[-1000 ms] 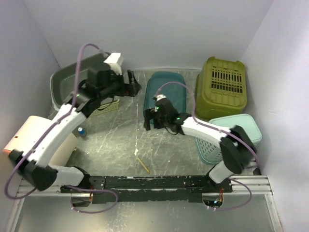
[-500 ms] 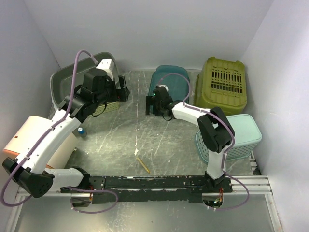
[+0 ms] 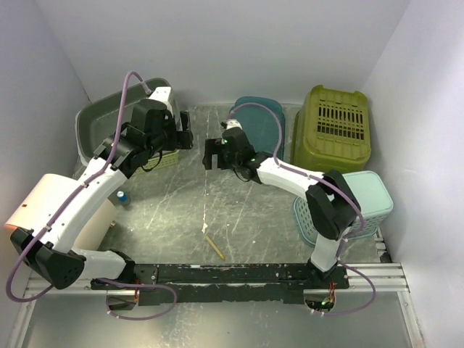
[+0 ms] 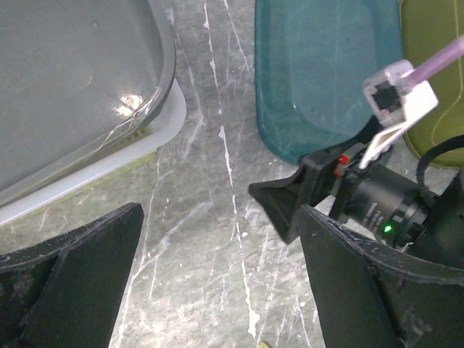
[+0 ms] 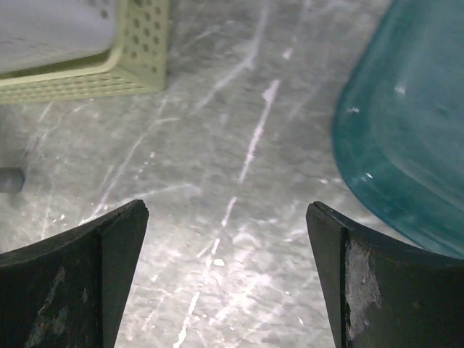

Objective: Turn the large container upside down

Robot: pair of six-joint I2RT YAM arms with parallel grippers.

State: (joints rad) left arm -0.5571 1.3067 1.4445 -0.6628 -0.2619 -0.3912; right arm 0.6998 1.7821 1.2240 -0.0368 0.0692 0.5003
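One teal container (image 5: 406, 123) just beside right claw (image 5: 225, 217)

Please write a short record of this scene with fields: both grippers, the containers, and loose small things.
left gripper: open, empty, above bare table
right gripper: open, empty, beside teal container
grey tub: far left, inside showing, over yellow-green basket
olive basket: far right
wooden stick: on table, near side

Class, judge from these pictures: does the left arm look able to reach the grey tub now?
Probably yes. The left gripper is open and empty, right beside the grey tub, with nothing between them; the pale basket tucked against the tub's rim might hinder a grip.
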